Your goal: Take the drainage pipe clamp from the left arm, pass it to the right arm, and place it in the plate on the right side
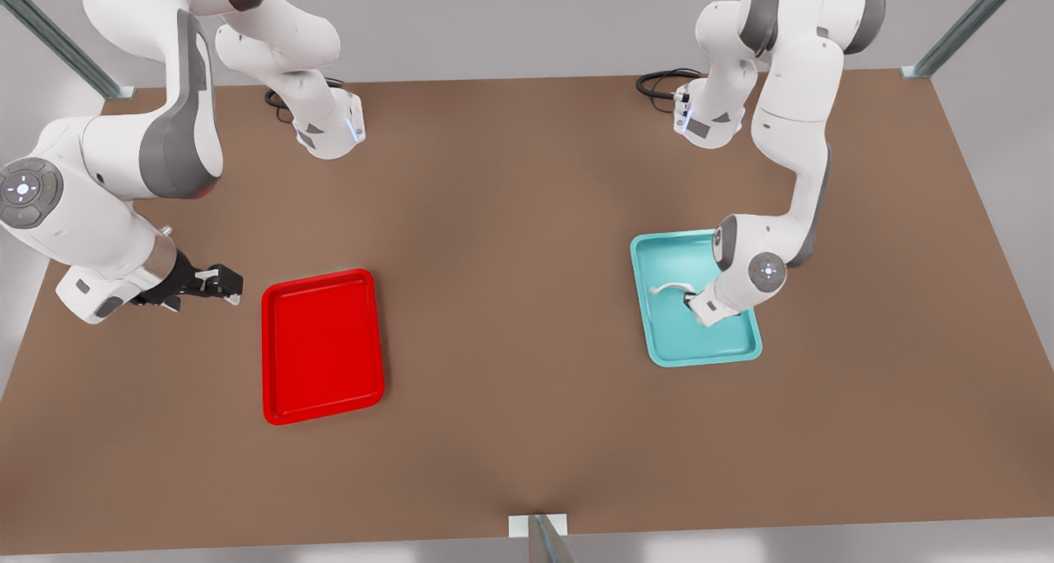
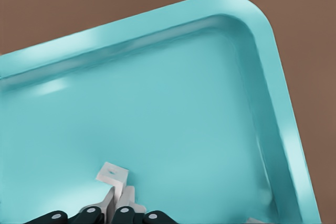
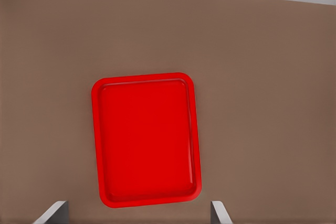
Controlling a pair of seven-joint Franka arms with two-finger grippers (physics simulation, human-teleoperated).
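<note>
Here, at the front view's left, the right hand [image 1: 221, 284] hovered above the counter [image 1: 510, 300] just beside the plate [image 1: 323, 345], its fingers spread wide and holding nothing. Its wrist camera looked down on the plate [image 3: 146, 139], with the two fingertips [image 3: 52, 212] well apart at the picture's edge. That arm was waiting, and probably stood there so that it could take the part at a handover and have only a short way to the red plate. The plate itself was bare.

Farther along, toward the front view's right, the teal tray [image 1: 725, 351] lay on the counter, well apart from the plate. The left hand [image 1: 690, 301] had reached down into it, tilted low over the tray floor. The drainage pipe clamp [image 1: 673, 288] lay inside that tray, and the left hand's fingers [image 2: 108, 203] were pinched on one of its ends; in the left wrist view a tab of the clamp [image 2: 112, 174] stood out just past the fingertips, against the teal tray [image 2: 273, 103]. Gripping at an end likely left the rest of the arc free for the other hand. By my reading the clamp was grasped but not yet lifted, so the handover and placing were all ahead.
</note>
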